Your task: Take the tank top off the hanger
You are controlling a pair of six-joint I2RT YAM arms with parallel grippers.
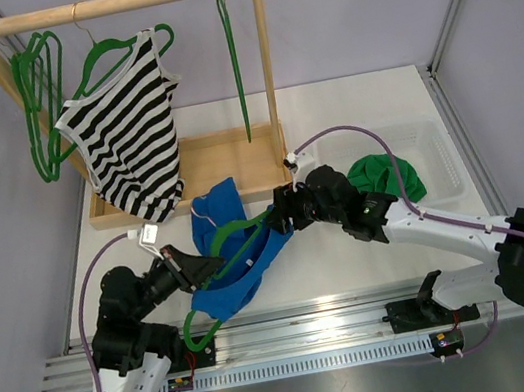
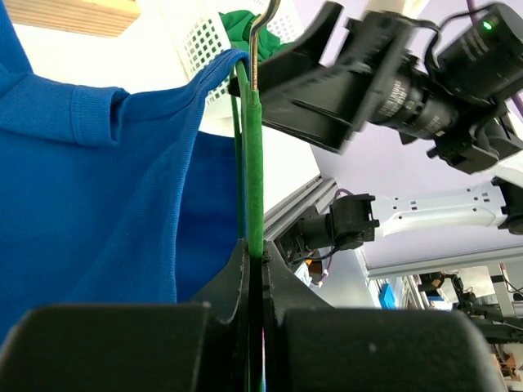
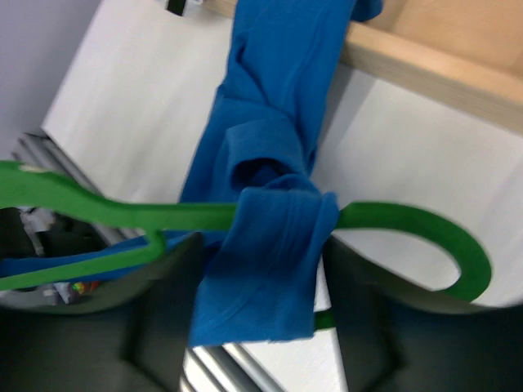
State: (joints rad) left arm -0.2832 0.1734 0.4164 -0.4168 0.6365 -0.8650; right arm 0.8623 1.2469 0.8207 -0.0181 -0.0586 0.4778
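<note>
A blue tank top (image 1: 231,298) hangs on a green hanger (image 1: 250,242) held low over the table between both arms. My left gripper (image 1: 202,267) is shut on the hanger's bar; in the left wrist view the jaws (image 2: 255,253) pinch the green bar (image 2: 254,163), with the blue cloth (image 2: 98,180) to the left. My right gripper (image 1: 281,215) is open at the hanger's other end. In the right wrist view its fingers (image 3: 159,278) stand on either side of a blue strap (image 3: 274,245) looped over the hanger (image 3: 392,219).
A wooden clothes rack (image 1: 107,5) stands at the back left on a wooden base (image 1: 225,157). It carries a striped tank top (image 1: 123,129) and spare green hangers (image 1: 41,103). A white basket (image 1: 438,155) at the right holds a green garment (image 1: 386,179).
</note>
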